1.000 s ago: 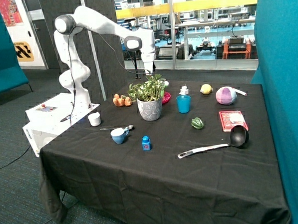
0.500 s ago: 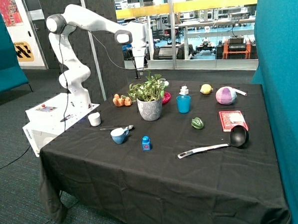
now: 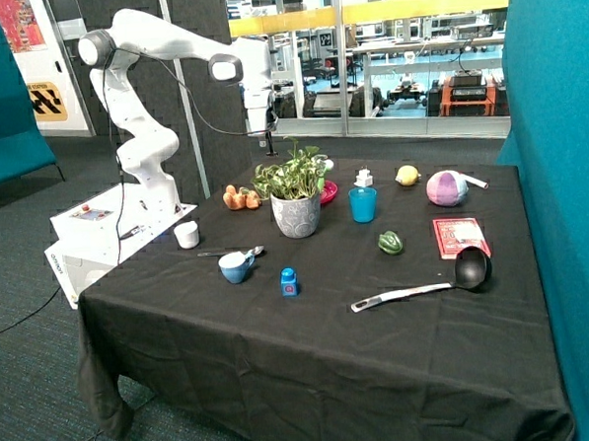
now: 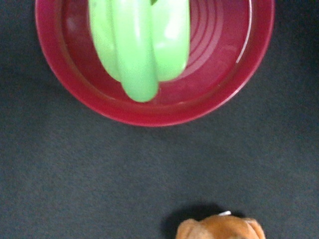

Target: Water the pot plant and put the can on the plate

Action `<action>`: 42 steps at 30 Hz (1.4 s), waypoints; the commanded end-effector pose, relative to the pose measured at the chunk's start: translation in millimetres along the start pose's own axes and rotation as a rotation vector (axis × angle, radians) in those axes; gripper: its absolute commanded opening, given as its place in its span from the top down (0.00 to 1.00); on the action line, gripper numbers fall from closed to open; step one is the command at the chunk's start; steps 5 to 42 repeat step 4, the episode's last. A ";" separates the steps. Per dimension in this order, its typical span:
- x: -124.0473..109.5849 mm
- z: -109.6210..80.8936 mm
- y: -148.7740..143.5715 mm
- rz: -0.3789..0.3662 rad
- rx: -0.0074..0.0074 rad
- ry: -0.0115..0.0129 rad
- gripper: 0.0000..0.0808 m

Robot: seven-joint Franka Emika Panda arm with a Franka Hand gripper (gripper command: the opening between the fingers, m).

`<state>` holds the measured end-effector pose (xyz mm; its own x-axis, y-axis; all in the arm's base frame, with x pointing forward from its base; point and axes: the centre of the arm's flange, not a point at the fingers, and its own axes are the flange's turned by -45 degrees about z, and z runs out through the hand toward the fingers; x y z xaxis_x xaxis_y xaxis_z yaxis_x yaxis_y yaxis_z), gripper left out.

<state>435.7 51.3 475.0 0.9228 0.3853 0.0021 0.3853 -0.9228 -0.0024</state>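
Observation:
The pot plant (image 3: 295, 196) stands near the back of the black table. The magenta plate (image 3: 330, 191) peeks out from behind it and fills the upper part of the wrist view (image 4: 149, 112). The light-green can (image 4: 139, 45) rests inside the plate, with its loop handle facing the camera. In the outside view the plant's leaves hide the can. My gripper (image 3: 266, 135) hangs in the air above the table's back edge, between the orange toys and the plant. It is well above the plate and holds nothing.
Orange toys (image 3: 240, 198) lie beside the plant, and one shows in the wrist view (image 4: 219, 228). A teal cup (image 3: 363, 204), white cup (image 3: 187, 234), blue cup with spoon (image 3: 236, 267), blue block (image 3: 289, 282), green pepper (image 3: 390, 242), red packet (image 3: 459, 236) and ladle (image 3: 465, 268) are spread over the table.
The arm has lifted and swung back from above the plant and plate towards the robot's base. The can stays in the plate.

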 end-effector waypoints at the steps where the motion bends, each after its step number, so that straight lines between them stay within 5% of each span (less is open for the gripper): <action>1: -8.6 -1.4 15.3 -0.003 -0.0024 -0.0021 0.21; 42: -5.7 -0.9 14.1 -0.016 -0.0024 -0.0022 0.19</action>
